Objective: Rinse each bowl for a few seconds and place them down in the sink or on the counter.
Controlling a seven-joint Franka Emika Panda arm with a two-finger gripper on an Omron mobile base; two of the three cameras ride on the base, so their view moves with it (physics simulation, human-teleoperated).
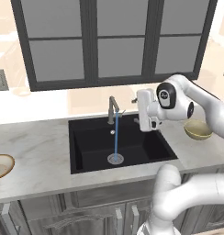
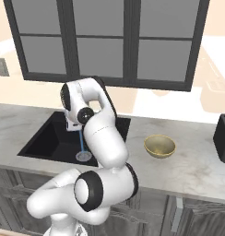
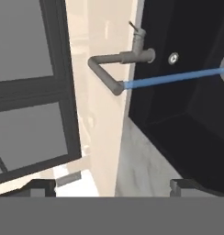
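**A:** So what's the kitchen like here?

**B:** Long pale marbled counter (image 1: pixel 36 151) over grey cabinets (image 1: pixel 86 215), with a big black sink (image 1: pixel 132 147) sunk into the middle. Behind it is a cream wall and a large dark-framed window (image 1: pixel 114 41) with flat grey panes. A grey faucet (image 1: pixel 113 109) stands at the back edge of the sink, and a thin blue stream of water (image 1: pixel 116 140) runs straight down onto the round silver drain (image 1: pixel 115 159).

**A:** And the bowls?

**B:** Both are on the counter, on opposite sides of the sink. The deeper olive-yellow bowl (image 2: pixel 159 145) sits upright to the right of the basin, well apart from it. The shallow bowl with the tan rim (image 1: pixel 1 166) is way off to the left, cut by the edge of the left base view. Nothing is in the basin besides the water.

**A:** Where's the arm?

**B:** The hand is up above the right rear part of the sink, near the faucet but not touching it. The gripper (image 3: pixel 114 187) has its two dark fingertips (image 3: pixel 40 186) spread wide apart with nothing between them. Its camera is rolled sideways, so the faucet and stream run across the picture, with window on one side and basin on the other.

**A:** Anything else around?

**B:** A dark boxy thing (image 2: pixel 223 138) at the far right of the counter; can't tell what it is.
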